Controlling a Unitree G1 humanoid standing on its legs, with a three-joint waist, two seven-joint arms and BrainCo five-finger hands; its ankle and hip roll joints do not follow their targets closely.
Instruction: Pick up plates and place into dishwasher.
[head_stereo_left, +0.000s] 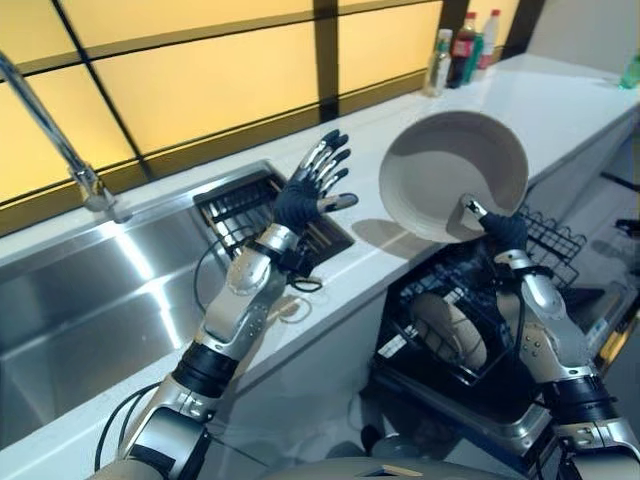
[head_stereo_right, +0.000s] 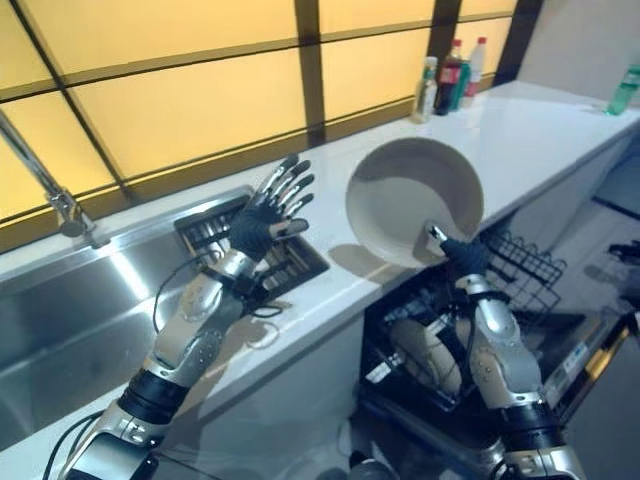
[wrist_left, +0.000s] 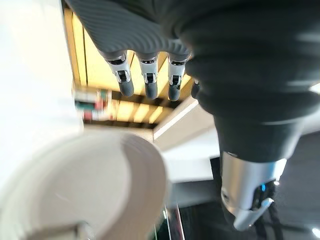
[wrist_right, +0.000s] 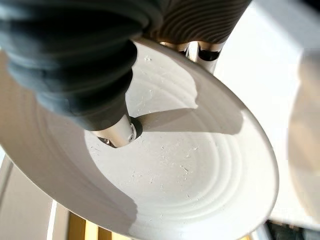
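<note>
White table (head_stereo_left: 560, 105), dishwasher rack (head_stereo_left: 470, 330) below. Plate (head_stereo_left: 455, 175) is pinched at its rim by right hand (head_stereo_left: 497, 228); left hand (head_stereo_left: 310, 190) is spread, idle. Plate is best lowered edge-first into a free slot.

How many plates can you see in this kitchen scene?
2. One plate is held up by the right hand above the counter; another stands in the dishwasher rack. More may be hidden.

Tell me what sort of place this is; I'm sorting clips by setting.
Most likely a kitchen: a steel sink with a tap set in a white counter, and an open dishwasher rack below, where the right hand holds a plate.
</note>
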